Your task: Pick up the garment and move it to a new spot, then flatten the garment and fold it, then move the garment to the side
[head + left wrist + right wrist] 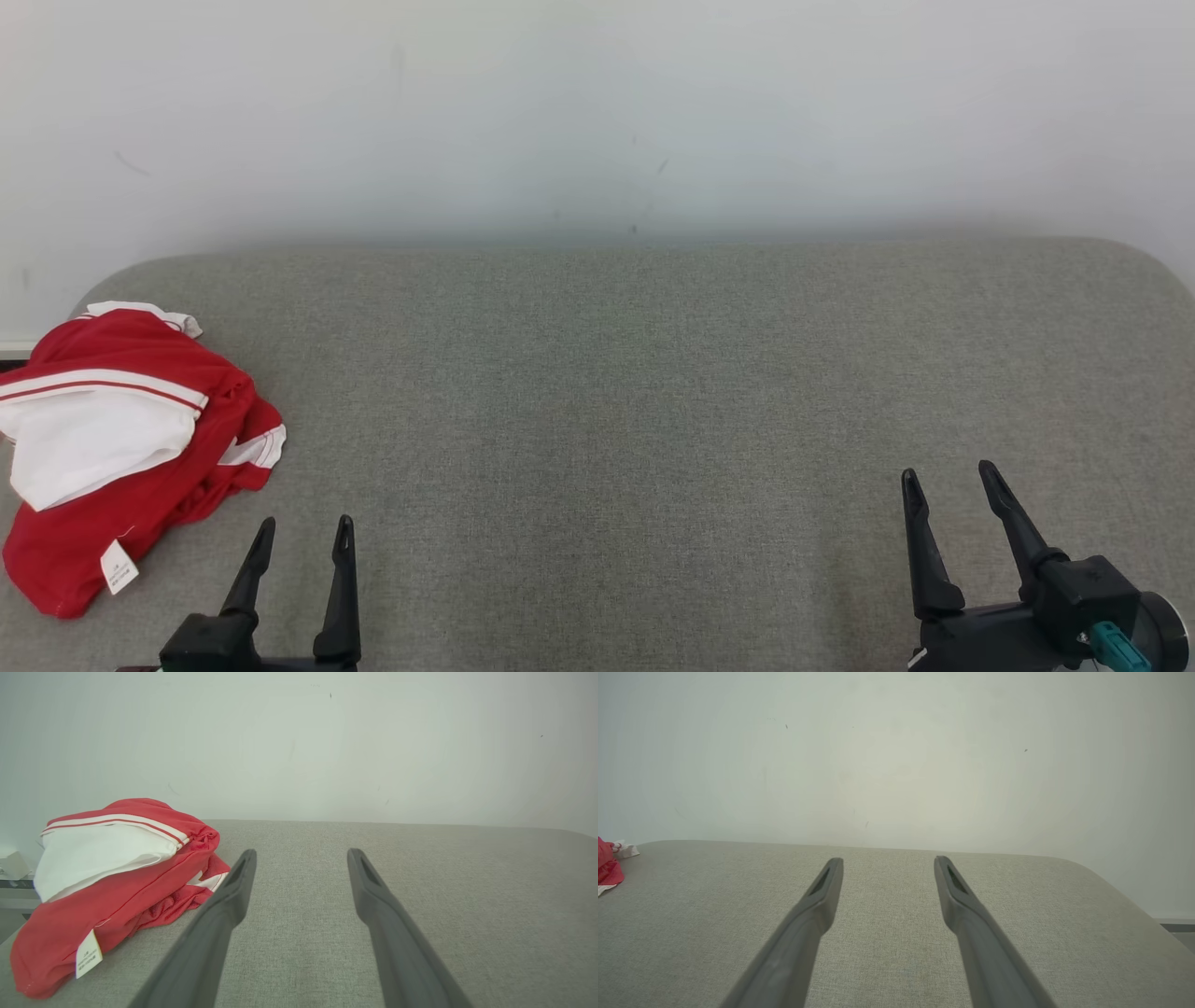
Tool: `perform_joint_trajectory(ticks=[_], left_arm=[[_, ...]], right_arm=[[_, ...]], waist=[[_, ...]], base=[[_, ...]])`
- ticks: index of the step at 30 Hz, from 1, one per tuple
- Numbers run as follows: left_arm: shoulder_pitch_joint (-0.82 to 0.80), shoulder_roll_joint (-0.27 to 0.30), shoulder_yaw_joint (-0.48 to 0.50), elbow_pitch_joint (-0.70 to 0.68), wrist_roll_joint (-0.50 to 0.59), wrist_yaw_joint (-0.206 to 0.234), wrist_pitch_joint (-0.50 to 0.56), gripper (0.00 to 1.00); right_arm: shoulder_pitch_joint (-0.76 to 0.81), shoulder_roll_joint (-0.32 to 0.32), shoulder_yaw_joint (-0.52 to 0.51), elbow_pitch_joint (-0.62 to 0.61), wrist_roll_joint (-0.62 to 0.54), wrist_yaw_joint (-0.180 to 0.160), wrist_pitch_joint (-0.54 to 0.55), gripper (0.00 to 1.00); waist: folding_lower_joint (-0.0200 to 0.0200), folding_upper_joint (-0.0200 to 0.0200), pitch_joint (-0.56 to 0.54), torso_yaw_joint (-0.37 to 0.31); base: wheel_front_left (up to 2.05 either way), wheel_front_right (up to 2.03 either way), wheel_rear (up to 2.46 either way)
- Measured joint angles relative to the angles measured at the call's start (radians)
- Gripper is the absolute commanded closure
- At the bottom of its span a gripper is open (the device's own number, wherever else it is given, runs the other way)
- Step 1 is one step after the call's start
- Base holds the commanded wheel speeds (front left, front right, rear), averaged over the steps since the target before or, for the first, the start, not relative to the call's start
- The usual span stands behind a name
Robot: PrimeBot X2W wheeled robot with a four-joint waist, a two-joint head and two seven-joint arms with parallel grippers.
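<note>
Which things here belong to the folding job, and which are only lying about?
For the job: red and white garment, crumpled; left hand, open, empty; right hand, open, empty; grey surface under it.
Not part of it: white wall behind; small pale object past the surface's left edge, too unclear to name.

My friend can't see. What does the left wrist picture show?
A crumpled red and white garment lies at the left of a grey surface. The left pincer is open and empty beside it, facing a pale wall.
</note>
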Motion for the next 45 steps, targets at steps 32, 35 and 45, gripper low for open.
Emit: perform_joint_trajectory(ticks=[32, 35, 45], left_arm=[[0.025, 0.018, 0.006, -0.058, -0.015, 0.034, 0.044, 0.0], [0.025, 0.019, 0.005, -0.056, -0.016, 0.035, 0.044, 0.0], [0.025, 0.026, 0.003, -0.052, -0.026, 0.043, 0.044, 0.0]], right_arm=[[0.013, 0.0, -0.034, -0.01, 0.04, 0.0, 0.012, 0.0], [0.013, 0.0, -0.034, -0.01, 0.047, 0.0, 0.013, 0.0], [0.014, 0.0, -0.029, -0.01, 0.062, 0.0, 0.017, 0.0]], waist=[[0.0, 0.0, -0.001, 0.004], [0.0, 0.0, -0.002, 0.006], [0.0, 0.0, -0.003, 0.006]], base=[[0.0, 0.0, 0.0], [0.0, 0.0, 0.0], [0.0, 0.0, 0.0]])
